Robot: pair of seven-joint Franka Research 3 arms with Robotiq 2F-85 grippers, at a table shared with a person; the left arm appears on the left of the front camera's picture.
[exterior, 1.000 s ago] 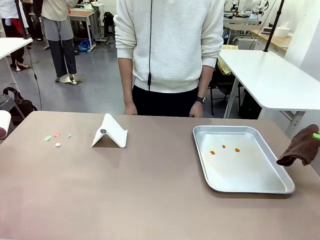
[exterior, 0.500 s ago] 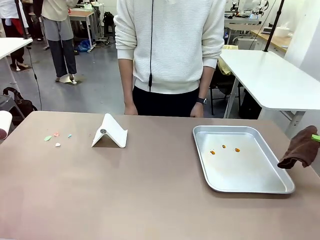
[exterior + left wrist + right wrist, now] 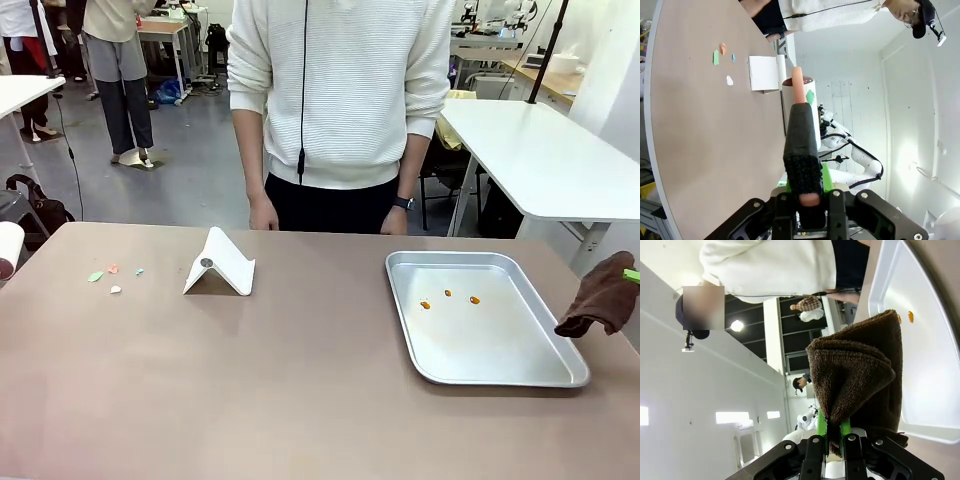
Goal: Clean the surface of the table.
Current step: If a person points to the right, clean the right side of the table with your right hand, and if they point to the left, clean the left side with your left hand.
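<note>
While the brown cloth (image 3: 603, 295) hangs bunched past the table's right edge, no wiping is begun yet; the step in hand is judged to be the approach, w/ tools already gripped. The right gripper (image 3: 832, 437) is clamped on a fold of the cloth between its green pads. The left gripper (image 3: 810, 195) is closed tight on a black rough-faced tool (image 3: 801, 130) w/ a pale pink tip; what sort of tool can't be told.

The table (image 3: 300, 390) is spread across the whole foreground, between robot and person (image 3: 340, 90). Its matte taupe top is marked by a few coloured scraps (image 3: 112, 276) near the far-left corner, just left of a white folded card (image 3: 220, 265). A metal tray (image 3: 500, 375) is set at the right, w/ three orange bits (image 3: 447, 298) inside it, not on the top itself.

Next, a tool probably needs to be carried to the scraps and laid flat; care is called for, as light scraps may scatter and the card is close by.

Behind, glossy white tables (image 3: 540, 150) and a grey workshop floor are seen; the person's hands are held low by the far edge.
</note>
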